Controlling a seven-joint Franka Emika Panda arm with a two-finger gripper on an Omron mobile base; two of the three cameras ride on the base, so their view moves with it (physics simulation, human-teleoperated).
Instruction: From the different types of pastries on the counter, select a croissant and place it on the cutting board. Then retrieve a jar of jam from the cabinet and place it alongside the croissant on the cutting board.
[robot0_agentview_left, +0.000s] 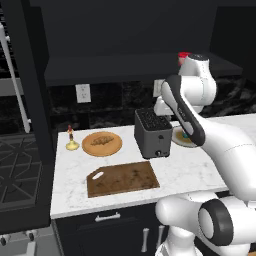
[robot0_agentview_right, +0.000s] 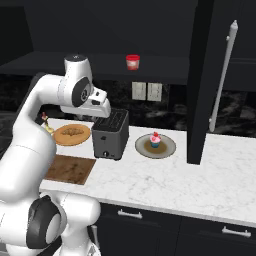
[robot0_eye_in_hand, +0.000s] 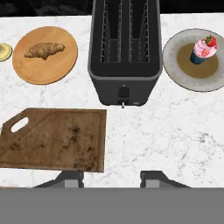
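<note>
The croissant (robot0_agentview_left: 102, 140) (robot0_agentview_right: 72, 132) (robot0_eye_in_hand: 43, 49) lies on a round light-wood plate (robot0_eye_in_hand: 43, 72) at the left of the white counter (robot0_eye_in_hand: 153, 131). In front of it rests the dark cutting board (robot0_agentview_left: 122, 179) (robot0_agentview_right: 70, 169) (robot0_eye_in_hand: 52, 140), bare, handle hole at its left. The pink-frosted cupcake (robot0_agentview_right: 155, 140) (robot0_eye_in_hand: 202, 50) stands on a grey plate to the right of the toaster. A red-lidded jar of jam (robot0_agentview_right: 132, 62) (robot0_agentview_left: 184, 58) sits on the shelf of the open upper cabinet (robot0_agentview_right: 100, 30). My gripper (robot0_eye_in_hand: 113, 177) hovers high above the counter's front, open, with nothing between its fingers.
A black two-slot toaster (robot0_agentview_left: 152, 132) (robot0_agentview_right: 111, 132) (robot0_eye_in_hand: 124, 43) stands mid-counter between the two plates. A small yellow stand (robot0_agentview_left: 72, 142) sits at the counter's left end. Open cabinet doors with long handles hang at both sides (robot0_agentview_left: 15, 85) (robot0_agentview_right: 220, 75). A stove (robot0_agentview_left: 15, 165) lies left.
</note>
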